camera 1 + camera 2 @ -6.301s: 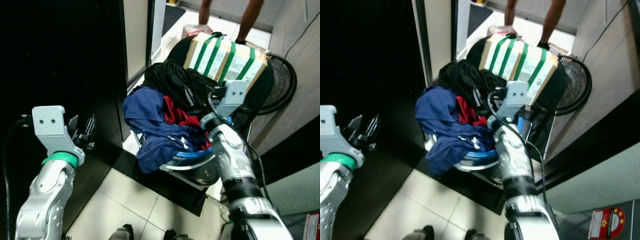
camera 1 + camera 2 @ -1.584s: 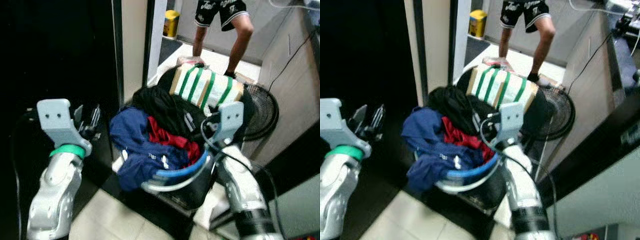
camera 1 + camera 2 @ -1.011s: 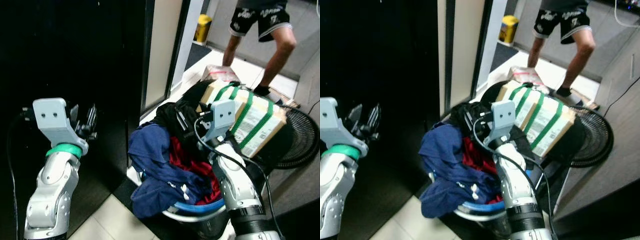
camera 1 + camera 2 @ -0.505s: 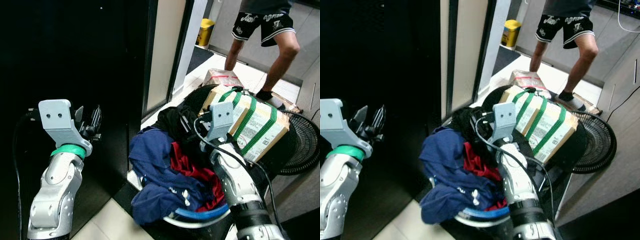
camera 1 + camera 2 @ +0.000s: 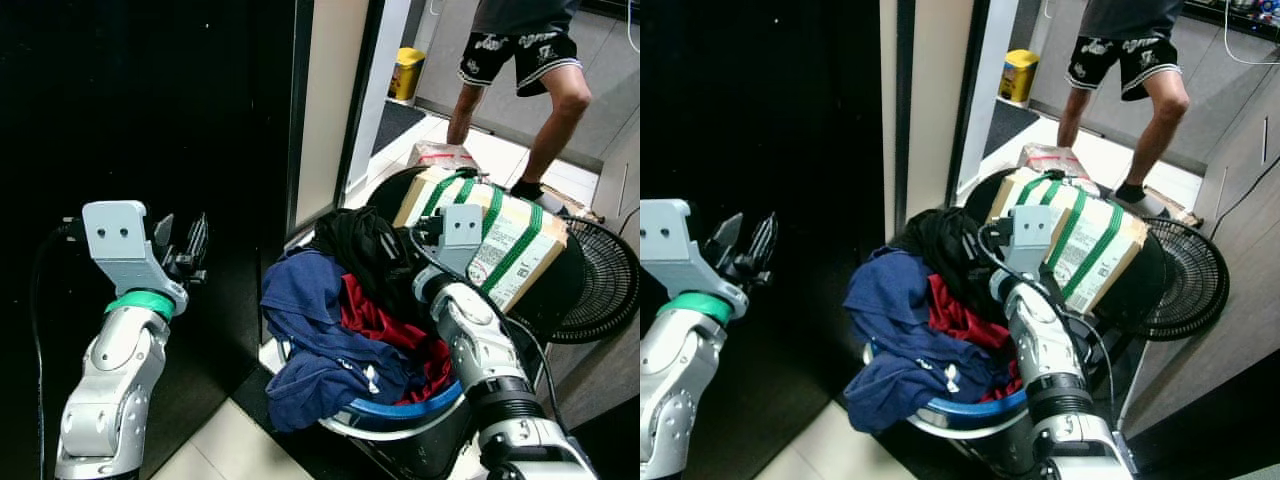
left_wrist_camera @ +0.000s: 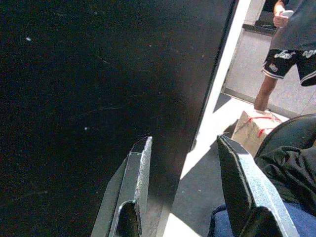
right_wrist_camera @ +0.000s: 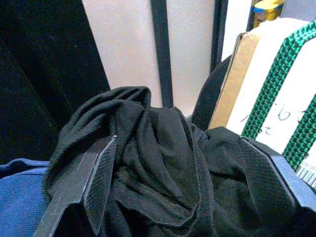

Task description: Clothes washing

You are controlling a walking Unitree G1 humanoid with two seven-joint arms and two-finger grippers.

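Dark panel (image 5: 150, 100) featureless; basket (image 5: 400, 415) half-buried.

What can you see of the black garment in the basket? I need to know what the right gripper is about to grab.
The black garment is soft, matte fabric, crumpled into deep folds and heaped on top of the pile at the far side of the basket. It lies against the red cloth and blue garment on its near side, with the green-strapped box behind it. The right gripper hangs open just above it, one finger on either side of the heap.
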